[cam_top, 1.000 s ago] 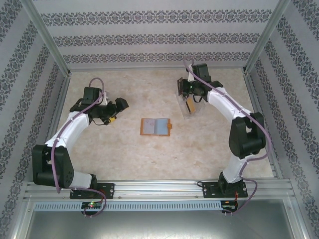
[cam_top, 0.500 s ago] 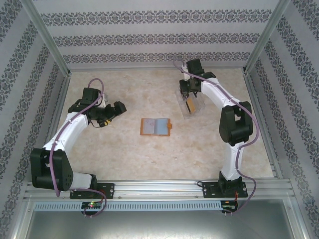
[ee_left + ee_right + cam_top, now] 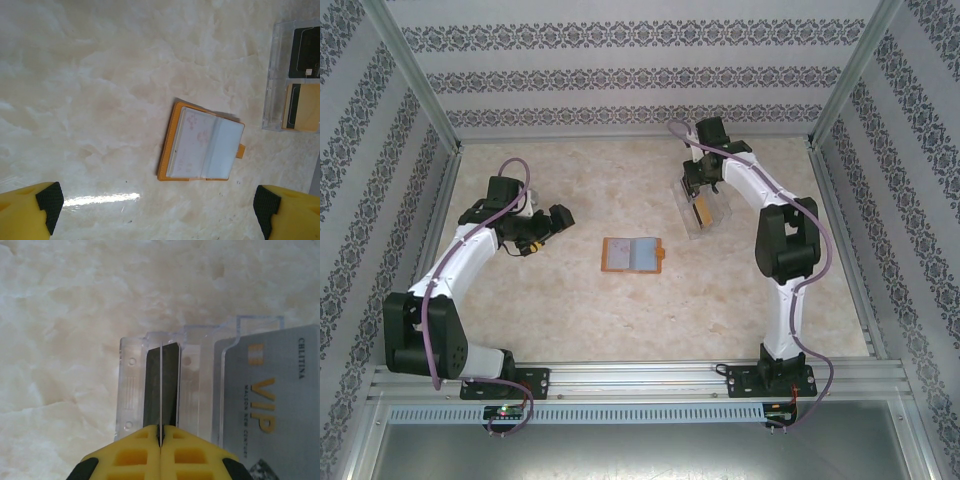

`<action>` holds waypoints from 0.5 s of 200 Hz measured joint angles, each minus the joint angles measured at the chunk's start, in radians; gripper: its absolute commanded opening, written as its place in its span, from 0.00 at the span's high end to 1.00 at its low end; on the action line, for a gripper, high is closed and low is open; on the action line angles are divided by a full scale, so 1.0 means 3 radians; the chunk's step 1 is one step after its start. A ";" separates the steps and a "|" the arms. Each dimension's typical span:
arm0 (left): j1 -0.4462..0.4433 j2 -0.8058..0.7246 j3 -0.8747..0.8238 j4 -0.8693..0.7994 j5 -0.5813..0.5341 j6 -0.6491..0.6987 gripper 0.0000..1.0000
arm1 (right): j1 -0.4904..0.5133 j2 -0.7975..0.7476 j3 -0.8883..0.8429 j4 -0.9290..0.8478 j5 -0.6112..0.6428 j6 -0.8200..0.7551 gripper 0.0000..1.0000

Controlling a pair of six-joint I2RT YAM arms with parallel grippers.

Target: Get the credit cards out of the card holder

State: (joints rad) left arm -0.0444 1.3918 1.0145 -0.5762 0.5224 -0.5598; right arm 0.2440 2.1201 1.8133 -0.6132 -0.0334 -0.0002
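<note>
The orange card holder [image 3: 632,254] lies open and flat mid-table, its greyish clear pockets [image 3: 202,145] facing up and a small tab on its right edge. My left gripper [image 3: 558,215] hovers to its left, open, with the yellow fingertips [image 3: 47,200] far apart and nothing between them. At the back right my right gripper [image 3: 698,185] is shut on a thin credit card [image 3: 161,385], seen edge-on as a pale line over a dark card. A grey VIP card [image 3: 270,400] lies just right of it.
A clear plastic tray [image 3: 705,210] sits under the right gripper; its rim [image 3: 272,75] frames a black card [image 3: 305,52] and an orange-edged card [image 3: 302,107]. Aluminium posts and patterned walls enclose the marble table.
The right arm's elbow has swung inward and its wrist has shifted slightly toward the back over the tray. The left arm and the card holder have stayed put.
</note>
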 measured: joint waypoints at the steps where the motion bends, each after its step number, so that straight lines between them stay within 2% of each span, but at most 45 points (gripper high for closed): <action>1: 0.0000 0.0001 0.0000 0.0000 0.0000 0.0000 0.01 | 0.0000 0.0003 0.0001 -0.0001 0.0001 0.0000 1.00; 42: 0.0000 0.0103 0.0000 0.0000 0.0003 0.0000 0.00 | 0.0003 0.0070 0.0038 -0.0022 0.0001 -0.0003 1.00; 100: 0.0000 0.0135 0.0000 0.0003 0.0027 0.0000 0.00 | 0.0000 0.0123 0.0079 -0.0060 -0.0001 -0.0048 0.82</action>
State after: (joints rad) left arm -0.0444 1.4322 1.0145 -0.5755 0.5304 -0.5598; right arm 0.2440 2.1571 1.8370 -0.6312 -0.0338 -0.0147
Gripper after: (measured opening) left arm 0.994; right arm 0.147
